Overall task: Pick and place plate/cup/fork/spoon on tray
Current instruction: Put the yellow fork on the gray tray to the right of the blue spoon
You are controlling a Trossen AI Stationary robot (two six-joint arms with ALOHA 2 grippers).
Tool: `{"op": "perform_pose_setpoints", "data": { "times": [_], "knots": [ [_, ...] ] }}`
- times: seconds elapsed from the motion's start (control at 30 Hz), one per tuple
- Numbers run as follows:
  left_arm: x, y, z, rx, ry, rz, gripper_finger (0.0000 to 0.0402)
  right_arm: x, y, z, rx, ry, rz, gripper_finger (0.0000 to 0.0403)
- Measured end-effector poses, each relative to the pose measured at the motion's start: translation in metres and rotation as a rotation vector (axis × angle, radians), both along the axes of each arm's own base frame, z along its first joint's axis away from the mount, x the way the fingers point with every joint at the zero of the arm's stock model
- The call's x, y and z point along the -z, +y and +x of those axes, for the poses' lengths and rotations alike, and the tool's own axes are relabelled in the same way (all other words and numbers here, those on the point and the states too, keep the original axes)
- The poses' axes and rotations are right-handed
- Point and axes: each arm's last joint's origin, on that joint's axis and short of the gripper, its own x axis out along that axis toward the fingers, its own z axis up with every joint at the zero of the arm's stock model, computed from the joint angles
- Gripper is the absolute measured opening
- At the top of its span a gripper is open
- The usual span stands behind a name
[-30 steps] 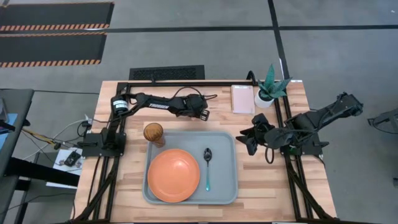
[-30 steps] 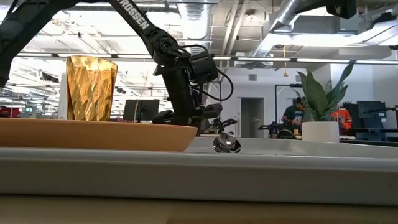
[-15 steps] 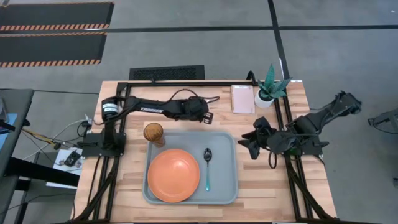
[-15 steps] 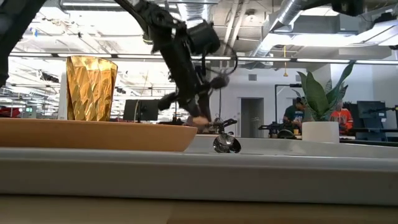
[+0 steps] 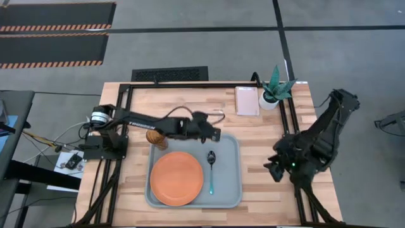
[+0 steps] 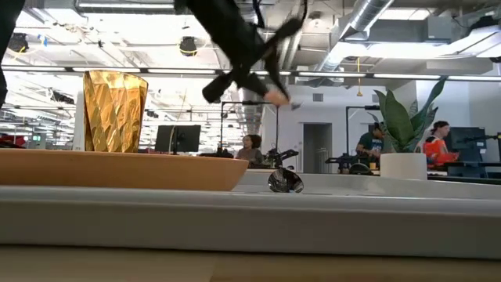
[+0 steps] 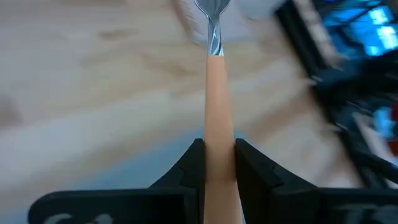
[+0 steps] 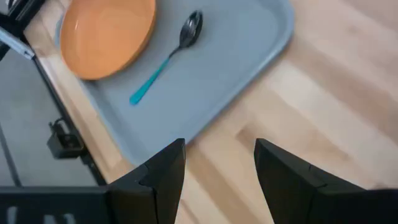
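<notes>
The grey-blue tray (image 5: 226,190) holds the orange plate (image 5: 177,178) on its left half and the teal-handled spoon (image 5: 211,170) right of it. The amber cup (image 5: 154,138) stands at the tray's far left corner, partly under my left arm; whether it is inside the rim I cannot tell. My left gripper (image 5: 215,134) is shut on the fork (image 7: 217,93), raised above the tray's far rim. It shows high up in the low view (image 6: 250,55). My right gripper (image 5: 273,171) is open and empty, off the tray's right side. My left gripper pinches the fork's orange handle (image 7: 219,134) between its two fingers. The fork lies along the fingers and points forward beyond them, with the silver tines (image 7: 214,9) at its free end. It is lifted clear and slants down from the gripper (image 6: 275,97).
A pale pink notepad (image 5: 247,100) and a potted plant (image 5: 273,94) stand at the table's far right. Black frame rails (image 5: 288,126) run along both sides. Bare wood lies right of the tray (image 8: 323,81).
My left gripper has risen with the fork from the far side of the table and moved toward the near edge, over the tray's far rim. My right gripper has drawn back from beside the tray toward the table's right and near edge.
</notes>
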Motion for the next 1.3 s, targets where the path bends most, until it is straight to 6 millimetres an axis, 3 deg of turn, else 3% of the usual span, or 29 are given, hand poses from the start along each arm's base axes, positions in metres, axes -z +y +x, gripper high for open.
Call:
{"op": "perform_pose_setpoints", "data": {
  "times": [0.33, 0.53, 0.67, 0.87, 1.13, 1.3],
  "knots": [
    [-0.037, -0.078, 0.003, 0.132, -0.167, -0.040, 0.0043, 0.010, 0.013, 0.001, 0.064, 0.026, 0.022, 0.0214],
    [-0.040, -0.111, -0.006, 0.021, -0.231, -0.040, 0.0043, 0.012, 0.017, -0.002, 0.032, 0.070, 0.040, 0.0214],
    [-0.027, -0.131, -0.004, -0.051, -0.277, -0.047, 0.0043, 0.014, 0.021, -0.008, -0.015, 0.094, 0.005, 0.0214],
    [-0.006, -0.158, 0.024, -0.062, -0.304, -0.084, 0.0044, 0.020, 0.027, -0.019, -0.076, 0.148, -0.072, 0.0214],
    [0.008, -0.176, 0.071, -0.063, -0.166, -0.057, 0.0044, 0.020, 0.031, -0.028, -0.129, 0.146, -0.087, 0.0214],
    [0.021, -0.184, 0.082, -0.129, -0.033, -0.093, 0.0044, 0.020, 0.033, -0.031, -0.149, 0.144, -0.088, 0.0214]
  ]
}}
